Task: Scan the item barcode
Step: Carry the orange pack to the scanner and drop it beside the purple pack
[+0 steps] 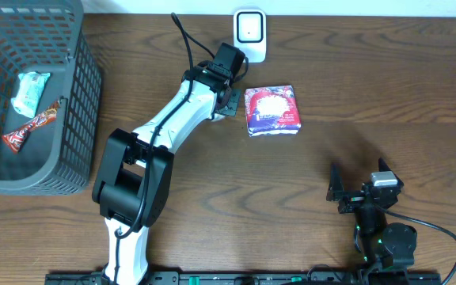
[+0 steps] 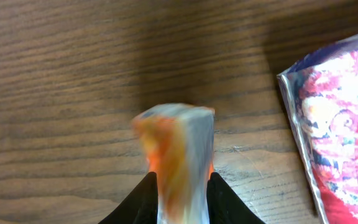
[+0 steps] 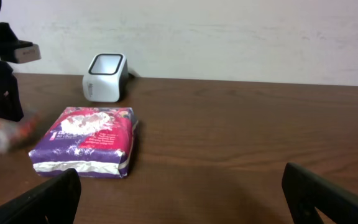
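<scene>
The left pincer (image 2: 182, 179) flanked a blurred orange-and-grey packet (image 2: 176, 137), grip impossible to tell; loosened, it could fall short of the white box-shaped scanner (image 1: 249, 30). The right pincer (image 3: 180, 175) gaped.

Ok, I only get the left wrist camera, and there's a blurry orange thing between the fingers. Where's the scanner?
Observer: The white scanner stands at the back edge of the table, just past the left gripper.
Operator: Is the other arm doing anything?
Observer: The right gripper sits wide open at the front right, holding nothing.
Operator: Are there other things to scan?
Observer: A grey basket on the left holds a pale packet and a red bar.
</scene>
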Tool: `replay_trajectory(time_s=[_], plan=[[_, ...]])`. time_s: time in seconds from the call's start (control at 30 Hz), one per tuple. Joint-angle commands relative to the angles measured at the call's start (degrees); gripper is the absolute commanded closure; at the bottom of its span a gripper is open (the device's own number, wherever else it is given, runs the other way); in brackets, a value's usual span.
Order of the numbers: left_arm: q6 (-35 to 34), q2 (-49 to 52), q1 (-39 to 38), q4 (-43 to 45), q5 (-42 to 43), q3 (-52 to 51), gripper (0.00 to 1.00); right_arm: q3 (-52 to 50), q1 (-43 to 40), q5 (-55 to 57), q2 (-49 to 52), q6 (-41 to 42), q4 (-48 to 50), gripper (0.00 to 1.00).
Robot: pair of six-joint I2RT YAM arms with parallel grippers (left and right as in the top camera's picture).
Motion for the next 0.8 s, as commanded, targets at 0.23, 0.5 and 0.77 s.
replay_trajectory(time_s=[0.23,0.5,0.77], plan=[[-3.04,-0.02,0.07,1.62,8.37,0.02,0.73,-0.17,-0.46,0.48,-0.24,-0.63,-0.13,0.01],[-1.79,-9.07,2.89,2.75,8.33,2.12,0.70,-0.17,-0.46,0.48,-0.24,-0.63,-0.13,0.01],[3.74,-25.00,11.26,7.98,1.18,2.47,0.38,-0.17,-0.46,0.48,-0.24,-0.63,-0.13,0.01]])
